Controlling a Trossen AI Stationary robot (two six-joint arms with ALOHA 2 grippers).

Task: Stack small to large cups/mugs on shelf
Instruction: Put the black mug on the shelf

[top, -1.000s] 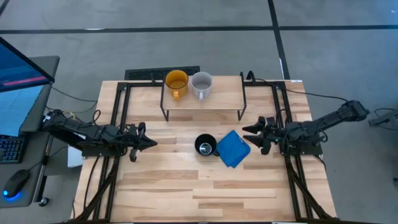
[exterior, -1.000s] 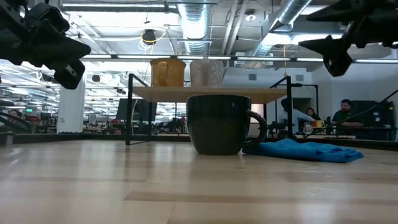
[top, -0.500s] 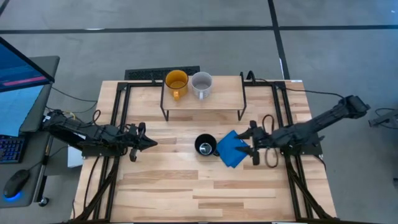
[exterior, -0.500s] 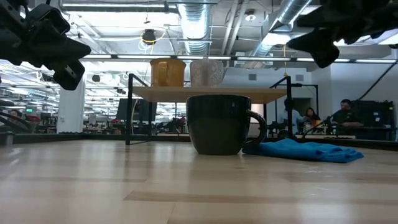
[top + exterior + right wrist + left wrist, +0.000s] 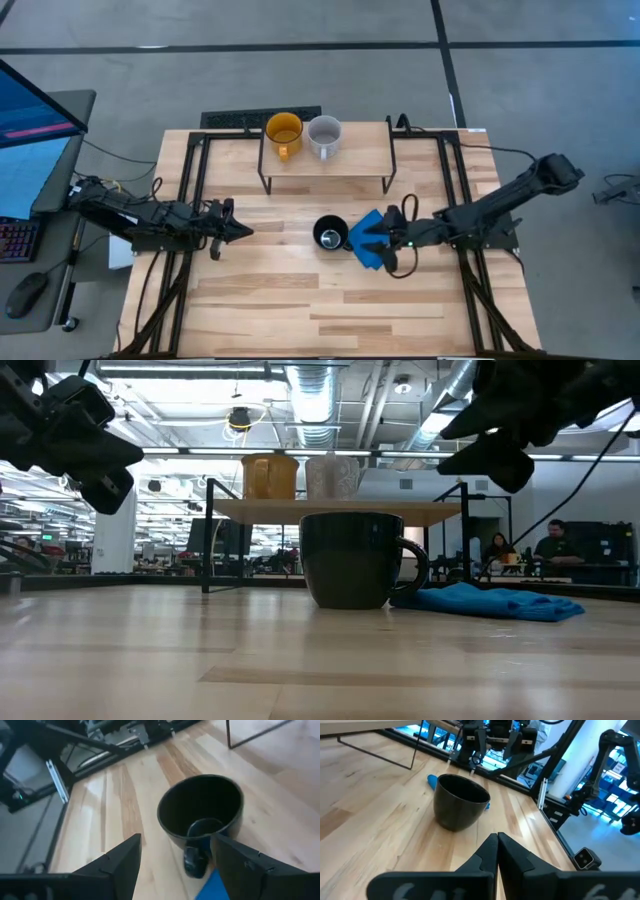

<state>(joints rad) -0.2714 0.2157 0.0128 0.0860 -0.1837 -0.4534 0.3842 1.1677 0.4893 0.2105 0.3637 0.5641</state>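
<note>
The black mug [image 5: 330,235] stands upright on the tabletop, its handle [image 5: 192,861] pointing toward the table's right. The yellow-orange mug [image 5: 283,132] and the light grey mug [image 5: 324,134] stand side by side on the shelf's wood top [image 5: 350,160] at the far edge. My right gripper [image 5: 372,243] is open and empty. It hovers above the blue cloth [image 5: 370,225], just right of the black mug, which shows between its fingers in the right wrist view [image 5: 200,815]. My left gripper [image 5: 245,230] is shut and empty, left of the black mug, above the table.
The blue cloth [image 5: 490,602] lies crumpled on the table against the black mug's right side. The shelf's black legs [image 5: 265,185] stand just beyond the mug. Bare wood [image 5: 320,300] stretches toward the near edge. People sit in the room behind [image 5: 555,545].
My right gripper has moved toward the table's left, from just right of the blue cloth to over it, close to the black mug's handle side. It has stayed open. The mugs and the cloth have not moved.
</note>
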